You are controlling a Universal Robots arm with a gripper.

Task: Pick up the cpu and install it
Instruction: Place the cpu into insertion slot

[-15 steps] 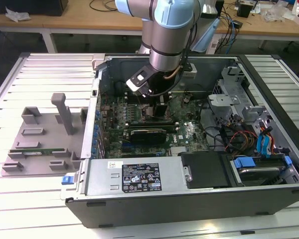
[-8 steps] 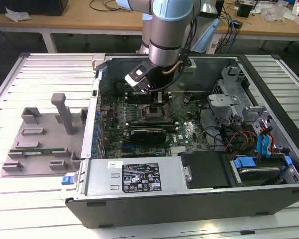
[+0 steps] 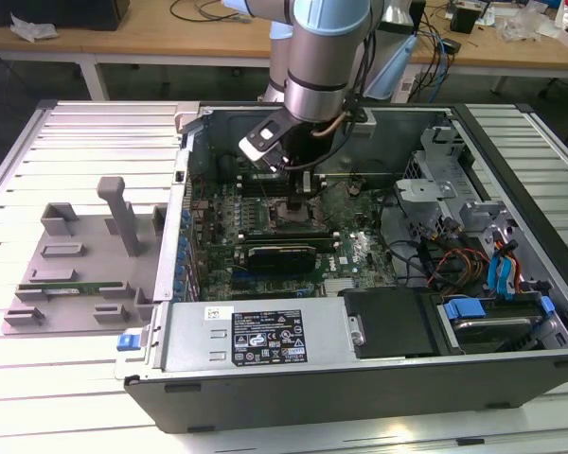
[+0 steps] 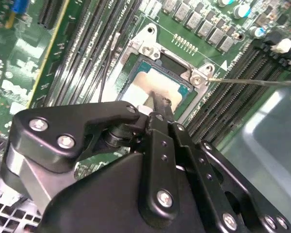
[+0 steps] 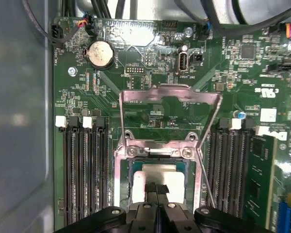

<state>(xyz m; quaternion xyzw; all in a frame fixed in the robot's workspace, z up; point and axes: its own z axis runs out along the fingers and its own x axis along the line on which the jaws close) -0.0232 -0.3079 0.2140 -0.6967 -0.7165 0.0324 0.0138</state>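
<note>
The cpu (image 5: 157, 174) lies flat in the motherboard's open socket, its silver-grey top (image 4: 148, 87) framed by a green edge. My gripper (image 5: 158, 188) hangs right over it with both black fingers pressed together, and their tips (image 4: 161, 104) meet the chip's top near one edge. In the exterior view the arm reaches down into the computer case (image 3: 511, 189), with the gripper (image 3: 298, 186) low over the middle of the board. The socket's metal load plate (image 5: 169, 94) stands swung open beyond the chip.
The thin socket lever (image 5: 206, 179) stands raised beside the socket. Black memory slots (image 5: 82, 170) flank it on both sides. A long black card (image 3: 282, 253) lies across the board nearer the power supply (image 3: 265, 336). A grey tray with posts (image 3: 85, 255) sits at the exterior view's left.
</note>
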